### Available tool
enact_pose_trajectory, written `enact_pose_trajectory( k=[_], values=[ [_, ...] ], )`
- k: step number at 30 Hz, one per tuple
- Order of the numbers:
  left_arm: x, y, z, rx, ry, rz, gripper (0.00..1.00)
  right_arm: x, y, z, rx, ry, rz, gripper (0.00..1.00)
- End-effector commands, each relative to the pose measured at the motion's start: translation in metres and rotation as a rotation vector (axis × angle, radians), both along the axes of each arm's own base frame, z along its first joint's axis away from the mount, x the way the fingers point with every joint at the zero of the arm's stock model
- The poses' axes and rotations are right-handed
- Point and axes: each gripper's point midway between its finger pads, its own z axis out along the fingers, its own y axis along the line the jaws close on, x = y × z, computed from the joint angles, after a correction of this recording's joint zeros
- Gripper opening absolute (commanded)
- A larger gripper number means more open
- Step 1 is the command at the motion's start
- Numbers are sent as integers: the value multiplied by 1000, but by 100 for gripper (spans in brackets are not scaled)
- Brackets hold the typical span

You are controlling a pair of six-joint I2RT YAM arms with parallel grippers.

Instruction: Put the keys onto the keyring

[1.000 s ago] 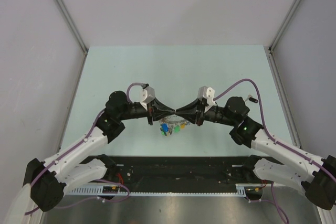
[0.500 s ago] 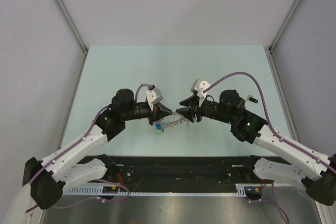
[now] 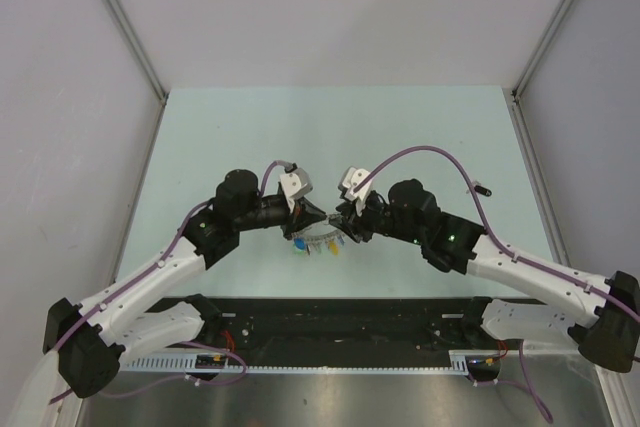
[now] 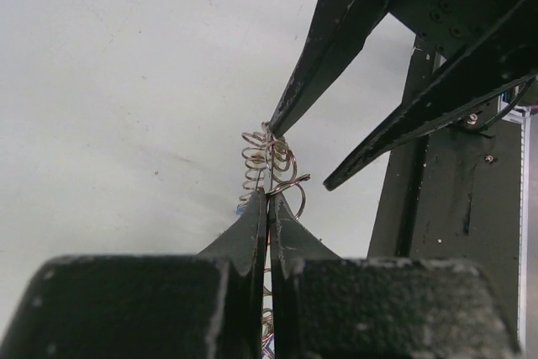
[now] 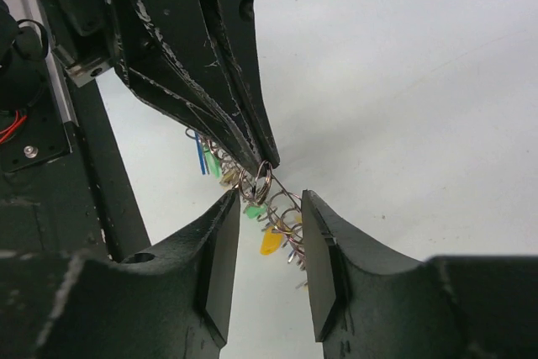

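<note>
The keyring [image 3: 323, 236] is a grey wire coil hanging between the two grippers above the table. My left gripper [image 3: 314, 215] is shut on its upper end; in the left wrist view its closed tips [image 4: 269, 197] pinch the keyring [image 4: 267, 159]. My right gripper [image 3: 340, 223] is open, and its fingers [image 5: 225, 226] straddle the keyring [image 5: 284, 208] without pinching it. Keys hang from the coil: a blue one [image 5: 202, 155], a green one [image 5: 252, 209] and a yellow one [image 5: 271, 242]. From above, the blue key [image 3: 300, 245] and the yellow key [image 3: 332, 245] dangle below the coil.
The pale green table [image 3: 330, 137] is walled by grey panels on the left, right and back. A black rail [image 3: 340, 319] runs along the near edge between the arm bases. A small dark object [image 3: 484, 188] lies at the right.
My right gripper has opened, releasing the keyring, and moved down to sit close around the coil. The left gripper stayed shut on the keyring and turned slightly; the keys hang lower.
</note>
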Motion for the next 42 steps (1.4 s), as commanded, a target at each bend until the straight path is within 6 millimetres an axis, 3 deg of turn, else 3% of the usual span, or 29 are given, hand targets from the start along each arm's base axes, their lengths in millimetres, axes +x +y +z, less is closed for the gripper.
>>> enact_pose_trajectory(
  k=[1, 10, 14, 17, 19, 23, 27, 29, 33, 42],
  values=[
    [4, -7, 42, -72, -108, -19, 0, 8, 7, 19, 31, -56, -12, 39],
    [3, -7, 42, -74, -109, -24, 0, 11, 13, 16, 31, -56, -5, 29],
    [4, -7, 43, -73, -113, -20, 0, 10, 12, 18, 36, -59, -4, 6],
    [4, -5, 43, -68, -127, -17, 0, 8, 9, 23, 47, -63, 0, 0],
    [4, -3, 46, -67, -149, -9, 7, 7, 6, 27, 57, -66, -2, 0],
    [-3, 0, 54, -83, -186, -30, 32, 7, 1, 38, 86, -78, 9, 0],
    [-16, 4, 70, -135, -251, -68, 50, 8, -6, 52, 134, -94, 39, 0],
    [-13, 8, 76, -163, -295, -39, 58, 6, -11, 60, 165, -99, 71, 0],
    [-6, 16, 86, -200, -337, 29, 64, 7, -20, 73, 211, -125, 123, 0],
    [-4, 12, 88, -250, -341, 27, 66, -10, -24, 74, 226, -120, 309, 0]
  ],
)
